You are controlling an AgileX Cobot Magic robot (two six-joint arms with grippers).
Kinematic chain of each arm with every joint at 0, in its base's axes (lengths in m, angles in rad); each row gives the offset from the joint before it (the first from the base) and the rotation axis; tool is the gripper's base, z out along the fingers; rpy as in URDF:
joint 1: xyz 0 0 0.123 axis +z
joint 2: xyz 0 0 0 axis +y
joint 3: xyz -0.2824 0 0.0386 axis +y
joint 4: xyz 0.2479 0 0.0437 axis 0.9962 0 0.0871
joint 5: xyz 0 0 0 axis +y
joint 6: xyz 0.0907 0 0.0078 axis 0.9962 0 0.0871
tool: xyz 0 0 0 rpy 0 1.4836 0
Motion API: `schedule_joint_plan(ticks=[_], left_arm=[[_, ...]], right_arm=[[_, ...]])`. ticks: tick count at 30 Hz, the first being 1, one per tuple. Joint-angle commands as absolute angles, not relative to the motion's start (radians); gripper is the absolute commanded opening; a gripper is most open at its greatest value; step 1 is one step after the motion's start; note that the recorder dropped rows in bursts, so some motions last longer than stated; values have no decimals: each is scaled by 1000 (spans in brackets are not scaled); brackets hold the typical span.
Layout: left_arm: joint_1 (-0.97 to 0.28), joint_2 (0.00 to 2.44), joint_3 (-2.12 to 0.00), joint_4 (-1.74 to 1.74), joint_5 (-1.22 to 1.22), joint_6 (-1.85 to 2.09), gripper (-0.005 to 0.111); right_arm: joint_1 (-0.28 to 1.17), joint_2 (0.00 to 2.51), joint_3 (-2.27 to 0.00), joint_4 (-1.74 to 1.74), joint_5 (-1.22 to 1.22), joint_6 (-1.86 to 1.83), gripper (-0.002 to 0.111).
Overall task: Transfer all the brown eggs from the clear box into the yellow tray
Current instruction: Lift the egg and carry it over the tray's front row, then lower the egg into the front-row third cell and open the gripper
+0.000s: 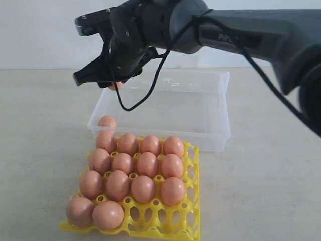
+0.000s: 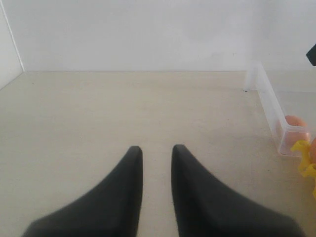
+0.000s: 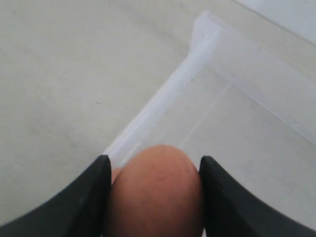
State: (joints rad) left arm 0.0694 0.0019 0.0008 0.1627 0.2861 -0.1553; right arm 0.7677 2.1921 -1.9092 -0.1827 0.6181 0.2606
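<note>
- Brown eggs (image 1: 147, 164) crowd the yellow tray (image 1: 189, 223) at the near side of the table (image 1: 40, 125), just in front of the clear box (image 1: 200, 115). Fourteen appear seated, and bare cups show along the tray's near-right part.
- The right gripper (image 3: 154, 160) reaches across from the right and hangs above the box's far-left corner. Its two dark fingers (image 3: 89, 197) are clamped on either side of one egg (image 3: 155, 195).
- That egg is gripped across its middle with its rounded end poking out between the fingers. This likely spreads the squeeze over the shell and lets it drop end-first into a cup.
- It hangs clear above the box rim, so the step in hand reads as a carry towards the tray rather than a pick.
- One more egg (image 1: 107, 121) lies inside the box, tucked into the near-left corner against the wall. The rest of the box floor looks bare.
- The left gripper (image 2: 155, 150) sits off to the left over bare tabletop with its fingers slightly apart and nothing between them. It is well away from the eggs, probably parked to keep the right arm's path free.
- A black cable (image 1: 125, 103) droops from the right arm over the box and could brush the cornered egg on a low pass.
- By this count the job is close to done, with one egg in transit and one waiting.
- The next placement calls for a gentle descent into a bare cup without knocking its neighbours.
</note>
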Motion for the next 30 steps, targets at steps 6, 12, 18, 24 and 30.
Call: schedule_joint_plan(ticks=[6, 12, 18, 24, 30], left_arm=[[60, 0, 0, 165, 285, -160, 22], [60, 0, 0, 165, 285, -160, 22], [60, 0, 0, 165, 285, -160, 22], [60, 0, 0, 165, 285, -160, 22], [60, 0, 0, 165, 285, -160, 22]], right_arm=[[867, 1683, -1140, -244, -99, 544, 0], [867, 1468, -697, -463, -548, 934, 0], [867, 1468, -547, -889, -690, 1272, 0], [867, 1561, -583, -842, -441, 1158, 0], [867, 1668, -613, -841, -418, 1115, 0]])
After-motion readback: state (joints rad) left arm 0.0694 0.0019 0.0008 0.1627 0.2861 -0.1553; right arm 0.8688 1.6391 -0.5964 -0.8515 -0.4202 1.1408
